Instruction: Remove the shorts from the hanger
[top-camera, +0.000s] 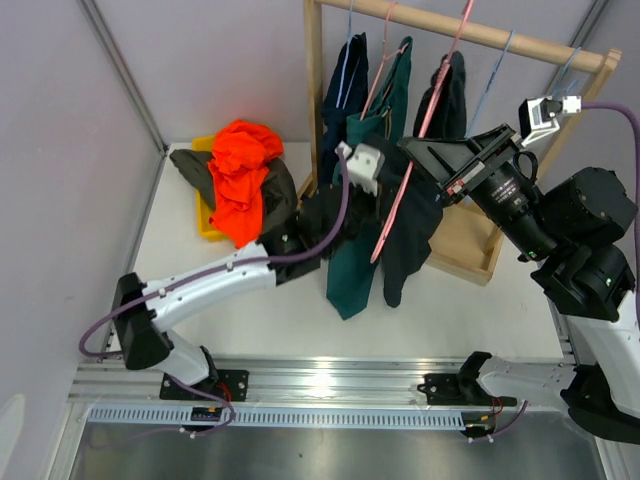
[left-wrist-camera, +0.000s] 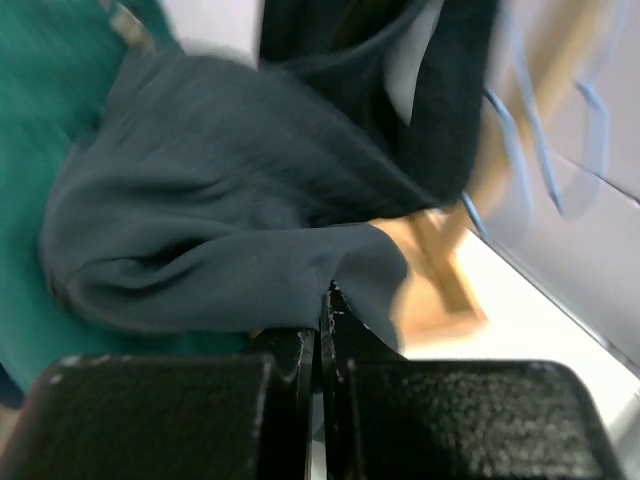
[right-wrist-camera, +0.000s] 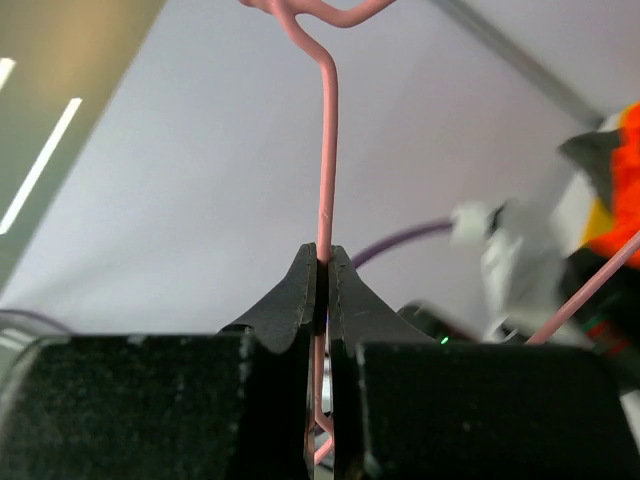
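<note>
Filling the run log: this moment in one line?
left claw: shut on dark shorts | right claw: shut on pink hanger

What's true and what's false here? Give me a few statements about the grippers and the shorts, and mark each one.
1. The right gripper is shut on the pink hanger. True.
2. The left gripper is open and holds nothing. False: it is shut on the black shorts.
3. The orange shorts hang on the rack. False: they lie in a heap at the left, on top of the olive shorts.
4. The navy shorts hang on the rack. True.
</note>
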